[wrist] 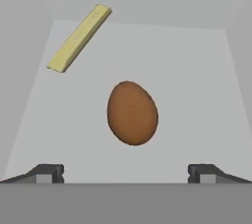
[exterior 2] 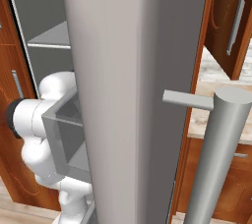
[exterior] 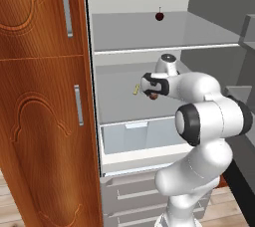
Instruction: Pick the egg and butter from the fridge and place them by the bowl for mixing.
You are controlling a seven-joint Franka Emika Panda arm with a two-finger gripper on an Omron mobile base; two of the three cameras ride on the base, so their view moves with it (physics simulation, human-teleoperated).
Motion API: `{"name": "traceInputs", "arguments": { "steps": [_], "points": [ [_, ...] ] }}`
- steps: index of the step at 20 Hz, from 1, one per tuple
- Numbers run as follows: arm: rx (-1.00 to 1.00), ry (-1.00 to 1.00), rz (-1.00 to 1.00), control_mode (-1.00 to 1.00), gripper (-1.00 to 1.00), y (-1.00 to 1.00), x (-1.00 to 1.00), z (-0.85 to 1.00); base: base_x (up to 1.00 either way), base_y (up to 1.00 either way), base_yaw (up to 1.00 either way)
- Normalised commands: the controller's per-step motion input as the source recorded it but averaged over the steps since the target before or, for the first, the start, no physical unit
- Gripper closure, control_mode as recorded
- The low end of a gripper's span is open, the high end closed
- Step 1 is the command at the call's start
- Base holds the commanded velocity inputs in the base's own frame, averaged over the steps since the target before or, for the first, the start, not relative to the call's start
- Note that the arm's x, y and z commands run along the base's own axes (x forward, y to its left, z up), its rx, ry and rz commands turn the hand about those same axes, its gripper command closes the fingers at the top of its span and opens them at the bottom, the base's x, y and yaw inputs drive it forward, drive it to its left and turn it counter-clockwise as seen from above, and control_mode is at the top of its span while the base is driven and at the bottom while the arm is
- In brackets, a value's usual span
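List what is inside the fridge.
Inside the fridge: a dark red fruit on the upper shelf, the egg and butter on the middle shelf. The drawer's contents cannot be made out.

Arm of glossy white rounded segments, black bands at the joints, a small grey cap at the wrist; two dark, wedge-shaped fingertips.
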Motion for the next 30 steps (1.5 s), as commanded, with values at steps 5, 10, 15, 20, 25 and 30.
{"name": "traceInputs", "arguments": {
  "steps": [5, 10, 15, 20, 25, 30],
  "points": [
    [0.00, 0.00, 0.00, -1.00, -1.00, 0.00, 0.17, -0.16, 0.00, 0.00, 0.00],
    [0.00, 0.00, 0.00, -1.00, -1.00, 0.00, 0.22, -0.17, 0.00, 0.00, 0.00],
    [0.00, 0.00, 0.00, -1.00, -1.00, 0.00, 0.27, -0.11, 0.00, 0.00, 0.00],
    [0.00, 0.00, 0.00, -1.00, -1.00, 0.00, 0.12, -0.09, 0.00, 0.00, 0.00],
    [0.00, 0.00, 0.00, -1.00, -1.00, 0.00, 0.00, -0.17, 0.00, 0.00, 0.00],
    [0.00, 0.00, 0.00, -1.00, -1.00, 0.00, 0.03, -0.19, 0.00, 0.00, 0.00]
  ]
}}
